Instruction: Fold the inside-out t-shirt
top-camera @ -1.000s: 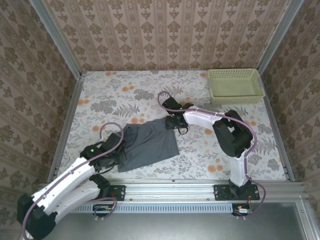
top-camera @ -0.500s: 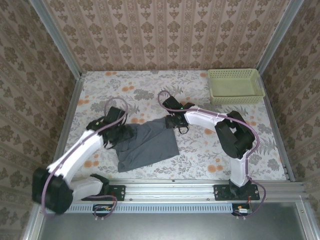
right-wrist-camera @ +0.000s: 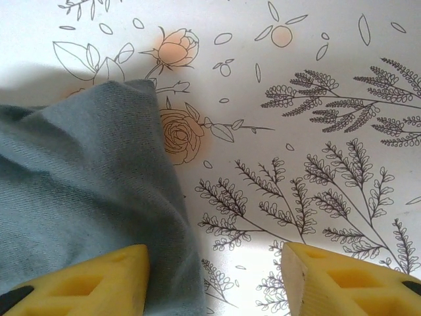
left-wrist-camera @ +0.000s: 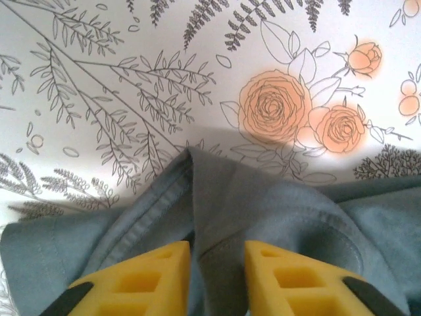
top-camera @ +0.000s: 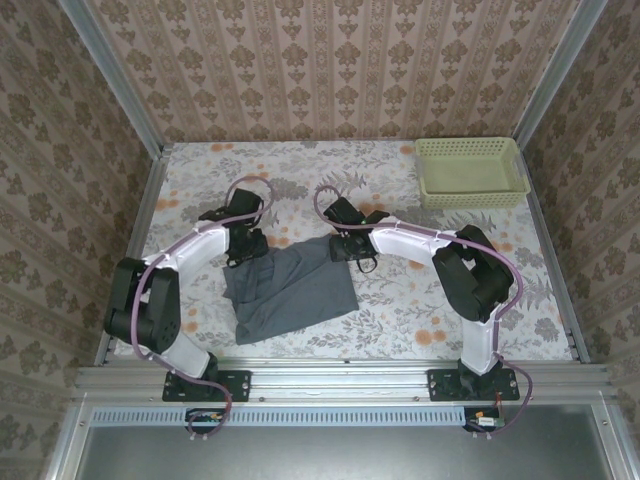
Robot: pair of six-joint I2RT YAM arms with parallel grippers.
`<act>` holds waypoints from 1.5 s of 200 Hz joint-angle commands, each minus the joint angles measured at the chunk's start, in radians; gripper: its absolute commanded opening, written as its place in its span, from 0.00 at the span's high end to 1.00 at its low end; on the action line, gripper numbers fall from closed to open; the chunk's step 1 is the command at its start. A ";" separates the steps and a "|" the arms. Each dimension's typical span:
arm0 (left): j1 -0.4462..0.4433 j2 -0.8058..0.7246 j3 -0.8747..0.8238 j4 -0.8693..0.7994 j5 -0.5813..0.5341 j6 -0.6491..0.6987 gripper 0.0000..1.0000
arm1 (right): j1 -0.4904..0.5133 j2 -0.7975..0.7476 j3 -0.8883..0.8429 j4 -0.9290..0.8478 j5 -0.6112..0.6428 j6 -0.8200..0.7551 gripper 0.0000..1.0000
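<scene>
The dark blue-grey t-shirt (top-camera: 295, 285) lies on the flowered tabletop (top-camera: 420, 290), a little left of the middle, as a rough slanted rectangle. Its near edge is close to the rail where my arms are bolted.

My left tool (top-camera: 245, 250) sits at the shirt's far left corner. In the left wrist view its two yellow fingers (left-wrist-camera: 141, 280) stand close together with a raised ridge of cloth between them, and they are closing but not yet clamped on this fold of the shirt. A stitched seam curves along the cloth just left of that ridge. Beyond the fold, an orange rose printed on the tabletop shows bare.

My right tool (top-camera: 345, 248) is at the shirt's far right corner. Its fingers stand well apart. In the right wrist view the left finger rests over the cloth and the right one over bare tabletop, with the shirt's edge running down between them. Nothing is gripped there.

A pale green basket (top-camera: 470, 175) stands in the far right corner of the tabletop, well apart from the shirt.
</scene>
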 commanded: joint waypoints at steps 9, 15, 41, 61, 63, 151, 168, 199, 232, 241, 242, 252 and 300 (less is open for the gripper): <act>0.037 -0.003 0.015 0.027 0.040 0.028 0.91 | -0.011 -0.003 -0.014 0.006 0.021 -0.002 0.43; 0.050 -0.016 0.010 0.020 0.049 0.029 0.97 | -0.012 0.000 -0.011 0.002 0.023 -0.003 0.43; 0.111 -0.161 -0.051 0.027 0.100 0.034 1.00 | -0.015 -0.003 -0.011 0.000 0.031 -0.006 0.43; 0.155 -0.346 -0.119 0.026 0.125 0.026 1.00 | -0.016 -0.021 -0.012 0.004 0.028 -0.019 0.43; 0.157 -0.362 -0.122 0.022 0.128 0.025 1.00 | -0.015 -0.022 -0.013 0.006 0.029 -0.019 0.43; 0.372 -0.357 -0.309 0.021 0.172 0.019 0.91 | 0.027 -0.058 -0.058 0.064 0.005 -0.030 0.42; 0.384 -0.296 -0.293 0.039 0.158 0.028 0.84 | 0.028 -0.068 -0.079 0.070 0.007 -0.024 0.42; 0.389 -0.293 -0.252 -0.009 0.095 0.038 0.56 | 0.052 -0.135 -0.134 0.084 0.047 -0.033 0.41; 0.292 -0.497 -0.242 -0.146 0.009 0.027 0.41 | 0.102 -0.243 -0.202 0.074 0.098 -0.049 0.38; 0.242 -0.561 -0.249 -0.199 -0.009 -0.001 0.39 | 0.111 -0.257 -0.213 0.065 0.105 -0.045 0.37; 0.237 -0.566 -0.250 -0.205 -0.011 -0.005 0.39 | 0.111 -0.258 -0.213 0.064 0.106 -0.044 0.37; 0.178 -0.639 -0.278 -0.253 -0.030 -0.055 0.37 | 0.112 -0.265 -0.225 0.059 0.109 -0.032 0.36; -0.077 -0.770 -0.425 -0.325 -0.017 -0.306 0.40 | 0.112 -0.188 -0.166 0.063 0.076 -0.031 0.36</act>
